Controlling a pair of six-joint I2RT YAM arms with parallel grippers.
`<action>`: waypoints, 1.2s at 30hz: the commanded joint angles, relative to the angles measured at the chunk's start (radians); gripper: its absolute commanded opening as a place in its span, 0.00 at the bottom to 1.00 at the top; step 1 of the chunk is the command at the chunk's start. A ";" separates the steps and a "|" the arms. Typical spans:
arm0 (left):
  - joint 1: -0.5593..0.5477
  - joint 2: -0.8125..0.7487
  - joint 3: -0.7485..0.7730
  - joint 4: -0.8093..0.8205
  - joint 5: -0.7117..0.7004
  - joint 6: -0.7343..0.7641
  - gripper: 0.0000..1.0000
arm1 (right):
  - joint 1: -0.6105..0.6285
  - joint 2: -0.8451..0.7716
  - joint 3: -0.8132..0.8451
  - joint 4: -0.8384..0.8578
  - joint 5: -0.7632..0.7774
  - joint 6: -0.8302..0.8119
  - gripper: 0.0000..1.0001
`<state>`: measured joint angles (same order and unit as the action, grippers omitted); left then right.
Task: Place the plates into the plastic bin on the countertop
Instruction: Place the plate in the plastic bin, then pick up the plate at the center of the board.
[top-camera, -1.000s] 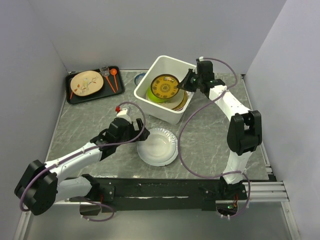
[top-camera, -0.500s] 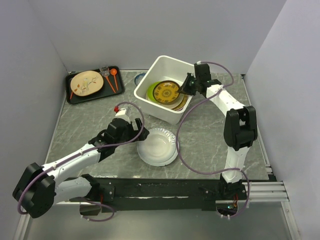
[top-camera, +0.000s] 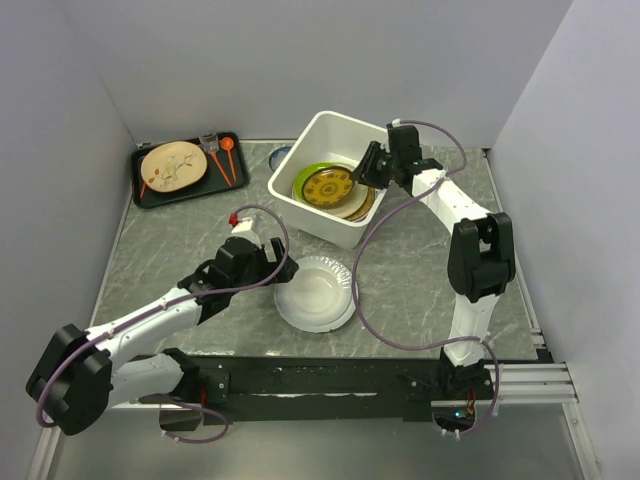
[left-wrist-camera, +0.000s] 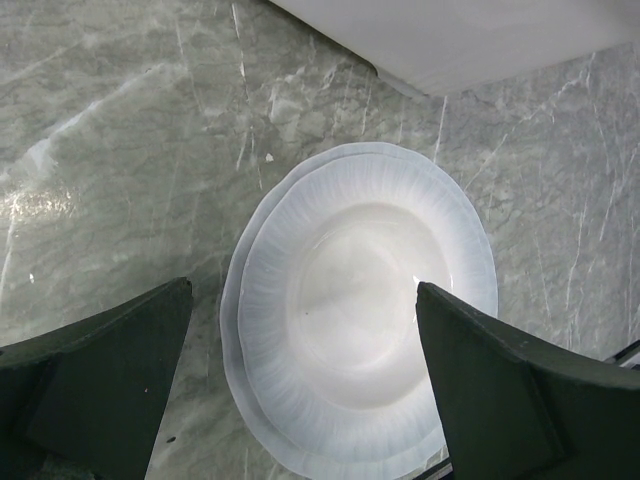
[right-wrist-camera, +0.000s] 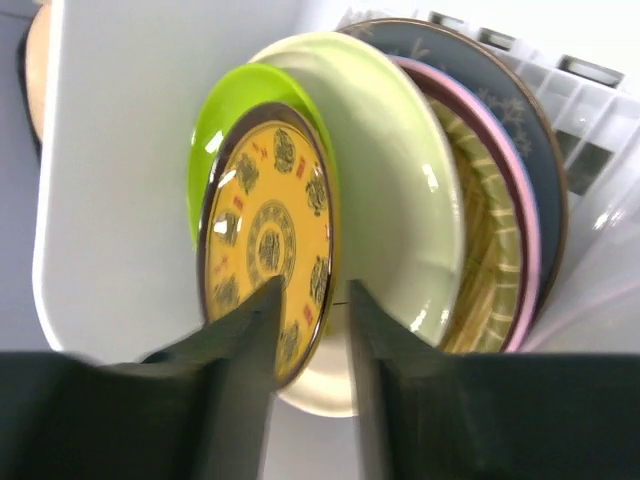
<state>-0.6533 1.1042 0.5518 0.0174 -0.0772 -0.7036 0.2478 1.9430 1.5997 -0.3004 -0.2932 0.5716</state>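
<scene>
Straddling the rim of the yellow plate (right-wrist-camera: 265, 250), which leans in the plastic bin (top-camera: 300, 212) at the far edge of the counter (top-camera: 420, 270), the right gripper (right-wrist-camera: 312, 292) stands slackly parted; best to lift it straight out. Nearer, the left gripper (left-wrist-camera: 302, 290) hangs wide open over the white plates (left-wrist-camera: 360, 320).

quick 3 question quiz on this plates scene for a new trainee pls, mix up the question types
1. True or false: the left gripper is clamped on the white plates.
2. Which plate lies topmost in the plastic bin? A, a red plate. B, the yellow patterned plate. C, a light blue plate.
3. How many white plates are stacked on the countertop?

Key: 1, false: its jaws stand open above them, with nothing held. 2, B. 3, two.
</scene>
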 joint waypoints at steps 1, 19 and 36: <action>0.003 -0.069 -0.021 0.001 -0.027 -0.013 0.99 | -0.010 -0.039 0.017 -0.029 0.029 -0.024 0.54; 0.003 -0.021 -0.023 0.047 0.070 0.029 0.94 | -0.002 -0.375 -0.201 0.095 0.032 0.014 0.64; 0.003 0.131 0.023 0.093 0.136 0.049 0.70 | 0.082 -0.624 -0.656 0.132 -0.018 -0.001 0.54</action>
<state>-0.6533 1.2255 0.5339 0.0490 0.0193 -0.6682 0.3103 1.4002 1.0512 -0.1631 -0.3122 0.5819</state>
